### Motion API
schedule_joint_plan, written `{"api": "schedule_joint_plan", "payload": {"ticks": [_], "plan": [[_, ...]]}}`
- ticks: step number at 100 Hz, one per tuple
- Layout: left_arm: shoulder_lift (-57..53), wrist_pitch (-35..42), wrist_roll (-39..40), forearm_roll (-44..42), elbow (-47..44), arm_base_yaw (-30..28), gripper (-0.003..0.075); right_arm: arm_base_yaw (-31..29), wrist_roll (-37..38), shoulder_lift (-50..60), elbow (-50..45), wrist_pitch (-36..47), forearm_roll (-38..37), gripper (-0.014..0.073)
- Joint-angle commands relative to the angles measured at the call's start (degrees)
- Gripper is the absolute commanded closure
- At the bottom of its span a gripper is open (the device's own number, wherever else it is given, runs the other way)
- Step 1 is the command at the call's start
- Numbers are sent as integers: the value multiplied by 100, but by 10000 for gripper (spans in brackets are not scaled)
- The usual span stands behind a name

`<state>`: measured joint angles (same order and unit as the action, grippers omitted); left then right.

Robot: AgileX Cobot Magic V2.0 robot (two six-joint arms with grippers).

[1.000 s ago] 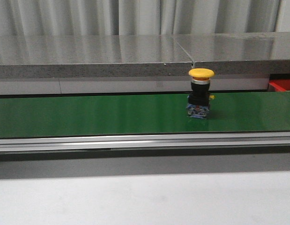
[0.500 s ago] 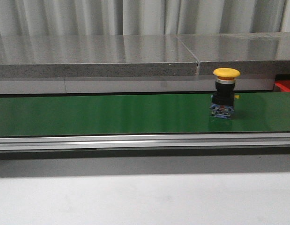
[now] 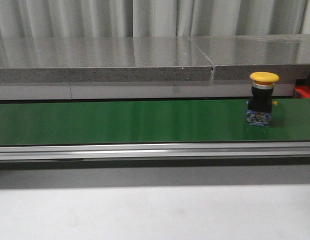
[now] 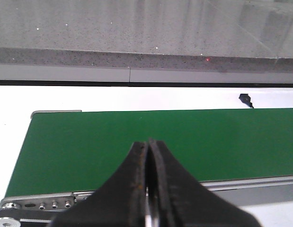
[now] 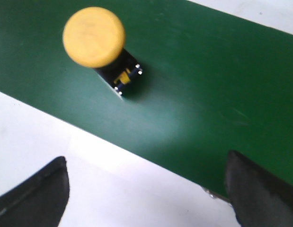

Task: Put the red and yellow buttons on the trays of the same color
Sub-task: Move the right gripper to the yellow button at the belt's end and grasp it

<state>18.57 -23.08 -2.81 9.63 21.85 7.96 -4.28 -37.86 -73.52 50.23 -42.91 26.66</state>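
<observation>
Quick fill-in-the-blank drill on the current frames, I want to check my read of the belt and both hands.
1. The button standing upright on the belt has a ____ cap.
2. The belt under it is ____ in color.
3. The left hand has its fingers ____.
4. The right hand, above the button, has its fingers ____.

Missing words: yellow; green; shut; open

No lettering, number, brand or sign can be read in any view. The yellow button (image 3: 264, 77) has a plain cap, and the blue base under it is too small and blurred to show any marking. The green belt (image 3: 119, 122) is unmarked.
</observation>
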Motion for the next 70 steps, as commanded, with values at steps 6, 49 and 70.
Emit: {"api": "schedule_joint_plan", "payload": {"ticks": [6,49,70], "plan": [[48,439,-8,61,152,39,739,189,-72,-228,240,494,122,-60],[48,439,-8,61,152,39,739,294,-72,-1295,1217,599,122,-60],[48,439,-8,61,152,39,739,294,-72,-1567,1232,599,122,133]]}}
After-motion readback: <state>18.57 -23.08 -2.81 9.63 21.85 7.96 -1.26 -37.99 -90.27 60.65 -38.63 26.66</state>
